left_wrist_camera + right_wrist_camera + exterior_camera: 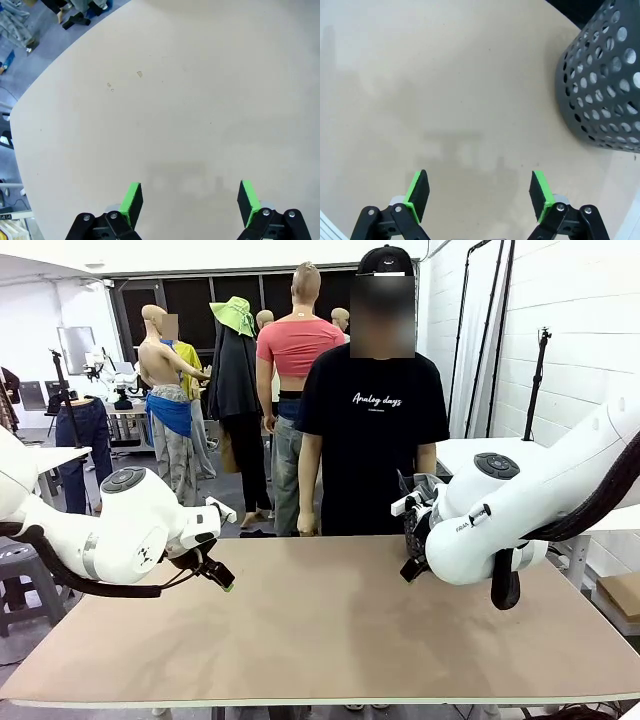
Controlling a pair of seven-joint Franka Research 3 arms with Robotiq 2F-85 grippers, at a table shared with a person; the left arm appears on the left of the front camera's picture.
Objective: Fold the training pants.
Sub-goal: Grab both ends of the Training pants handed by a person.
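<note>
Left hand (pixel 187 195), right hand (pixel 480 185): fingers wide apart, empty, above tabletop (pixel 320 640). Training pants (pixel 418 485): bunched grey, in basket (pixel 600 85), far edge.

- Desk (pixel 320 640) mid: bare top, wide room btwn the two arms, near edge to far.
- Black mesh basket (pixel 600 85) far right of mid, just beside right pincer (pixel 479 195); blocks that side.
- Person (pixel 372 420) at far edge, centre.
- Left pincer (pixel 190 200): bare desk ahead.

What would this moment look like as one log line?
left gripper: open, above table | right gripper: open, beside basket | person: standing opposite
</note>
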